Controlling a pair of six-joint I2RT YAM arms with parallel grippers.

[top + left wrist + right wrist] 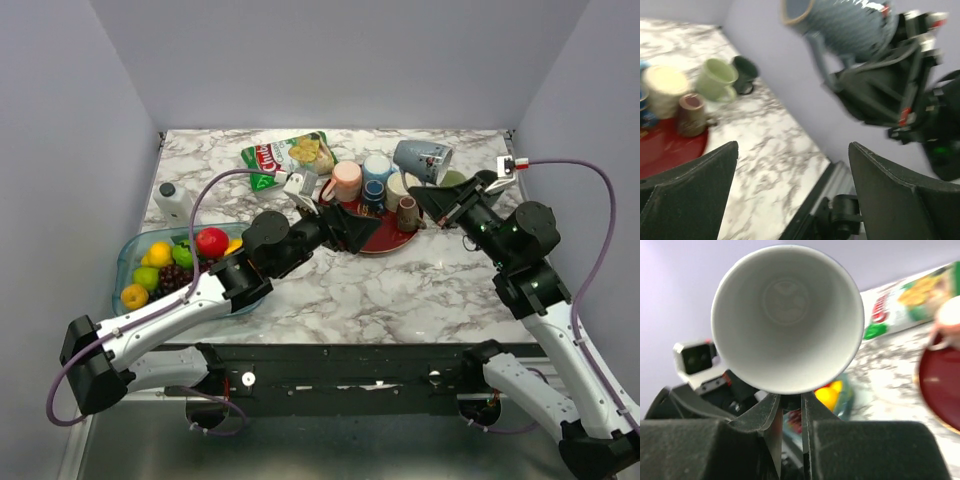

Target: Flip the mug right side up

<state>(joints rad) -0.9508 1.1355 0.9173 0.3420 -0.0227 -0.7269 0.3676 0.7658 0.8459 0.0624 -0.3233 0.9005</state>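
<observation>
A blue-grey ribbed mug (422, 160) hangs tilted in the air above the table's back right. My right gripper (436, 190) is shut on its handle. The right wrist view looks straight into the mug's white inside (787, 315), and the dark handle is pinched between the fingers of the right gripper (790, 401). In the left wrist view the mug (850, 30) is at the top, base to the upper left, with the right gripper (875, 95) under it. My left gripper (372, 228) stands open over the red plate, nothing between its fingers (695, 170), apart from the mug.
A red plate (385, 243) carries several mugs: pink (347, 180), blue (378, 170), brown (407, 212). Light green (717, 80) and dark green (745, 74) mugs stand to the right of it. A chip bag (290, 155), a white bottle (175, 203) and a fruit bowl (125, 262) lie to the left.
</observation>
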